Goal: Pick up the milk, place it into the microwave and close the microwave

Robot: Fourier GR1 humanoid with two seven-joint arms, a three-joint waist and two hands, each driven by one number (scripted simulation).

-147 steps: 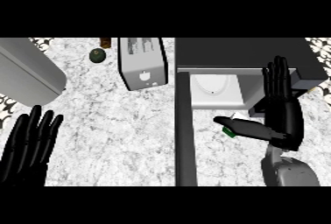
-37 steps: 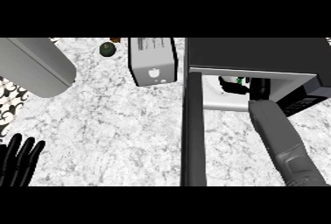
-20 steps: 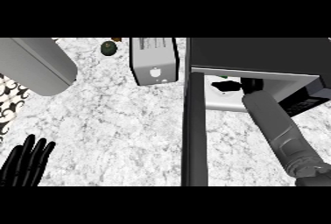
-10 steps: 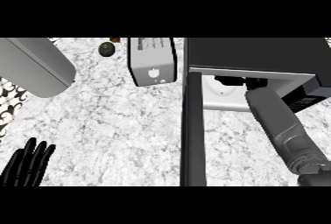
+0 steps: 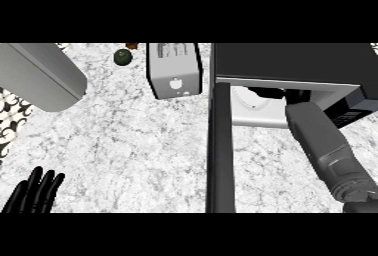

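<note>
One view only, head cam, so you get the counter from steeply above: white-grey marbled top w/ dark veining, filling most of the pic. Far left there's a big plain grey slab lying at an angle, and a strip of black-and-white patterned surface shows at the left edge below it. Far centre stands a toaster, silver, slots up, w/ a small white mark on its near face; you can't read it. Left of it sits a small dark round item, w/ a brownish bit just beyond, cut by the top band.

Right side: microwave, black top, white inside floor visible. Its door stands open, seen edge-on as a long dark bar running near to far.

No legible writing or brands anywhere.

Right forearm goes into the cavity; the right hand shows only as a dark shape under the roof, so you can't tell its fingers. Milk isn't visible – presumably hidden in there, can't confirm.

Left hand rests near-left, fingers straight and up, holding nothing, palm cut off.
</note>
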